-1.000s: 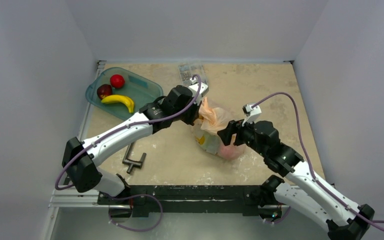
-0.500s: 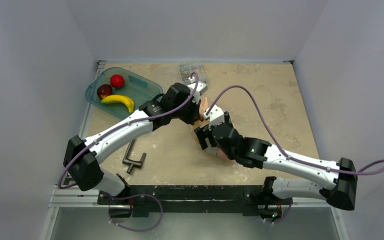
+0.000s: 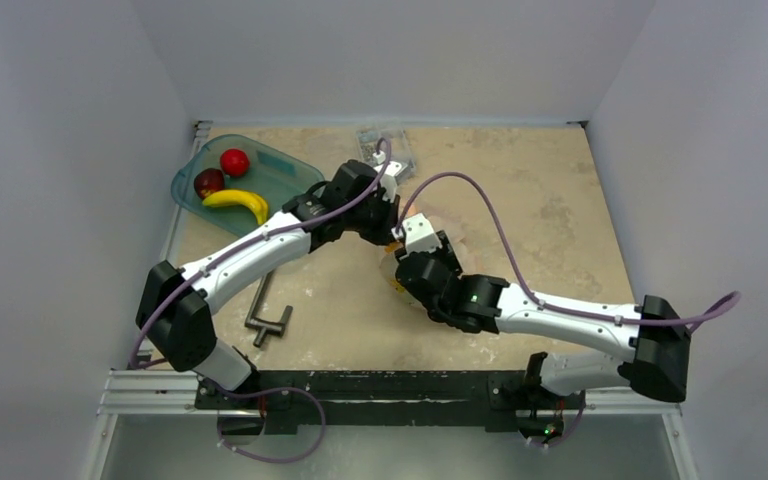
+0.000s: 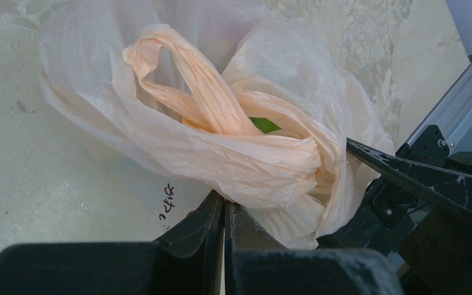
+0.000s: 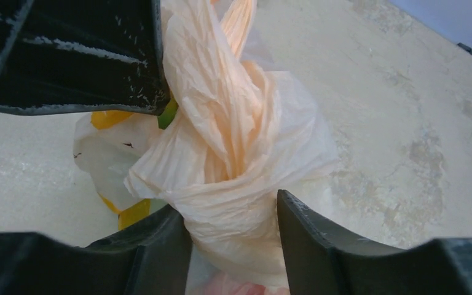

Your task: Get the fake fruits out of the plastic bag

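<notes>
The plastic bag (image 4: 252,163) lies slumped near the middle of the surface (image 4: 31,153), between the two arms, its handles (image 4: 203,98) twisted over the mouth and a sliver of green fruit (image 4: 264,125) showing inside. The left claw (image 4: 224,212) has its fingers pressed together on a fold near the bag's mouth, while the right claw (image 5: 232,236) stands apart astride the bunched neck (film brushes both fingers, but I see no real squeeze). The film looks light, limp, slippery and easily torn, so I judge gathered folds near the mouth the safest hold; the hard, glossy fruit will probably roll.
</notes>
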Controlling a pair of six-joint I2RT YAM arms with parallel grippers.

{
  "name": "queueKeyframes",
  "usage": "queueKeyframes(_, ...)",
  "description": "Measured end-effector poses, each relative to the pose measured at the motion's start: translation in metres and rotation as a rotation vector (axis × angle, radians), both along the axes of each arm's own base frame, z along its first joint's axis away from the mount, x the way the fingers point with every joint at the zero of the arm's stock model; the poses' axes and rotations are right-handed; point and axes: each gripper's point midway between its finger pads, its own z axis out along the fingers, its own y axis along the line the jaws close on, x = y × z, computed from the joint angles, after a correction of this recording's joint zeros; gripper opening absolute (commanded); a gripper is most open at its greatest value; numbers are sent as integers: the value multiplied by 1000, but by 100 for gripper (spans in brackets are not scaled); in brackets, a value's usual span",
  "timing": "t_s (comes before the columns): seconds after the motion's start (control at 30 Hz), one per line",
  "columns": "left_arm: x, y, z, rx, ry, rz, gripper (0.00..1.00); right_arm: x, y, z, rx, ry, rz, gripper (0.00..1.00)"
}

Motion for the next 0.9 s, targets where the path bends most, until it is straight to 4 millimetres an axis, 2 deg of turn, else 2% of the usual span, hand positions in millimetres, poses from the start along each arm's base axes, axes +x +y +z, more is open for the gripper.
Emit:
queueKeyframes(0.07, 2, 1, 0, -4, 8, 9, 0, 0, -1, 10, 46, -18, -10, 17)
queueKeyframes(0.1, 3, 2, 0, -6, 9, 14, 0, 0, -2, 15, 68, -29, -17, 10)
queueKeyframes(0.2, 5, 3, 0, -7, 14, 29, 0, -2, -6, 33, 187, -64, -44, 0)
queueKeyframes(0.33, 8, 7, 0, -14, 35, 62, 0, -4, -19, 40, 350, -65, -83, 0)
queueKeyframes(0.53, 15, 17, -2, -19, 73, 133, 0, 7, -46, 20, 597, 30, -136, 0)
queueKeyframes(0.63, 13, 23, -8, -7, 87, 164, 0, 4, -45, 13, 711, 90, -104, 0)
queueKeyframes(0.8, -3, 41, -17, 13, 152, 239, 0, -3, -38, 17, 847, 150, -48, 0)
queueKeyframes(0.9, -17, 52, -17, -10, 183, 287, 0, -2, -38, 12, 883, 181, -46, 0)
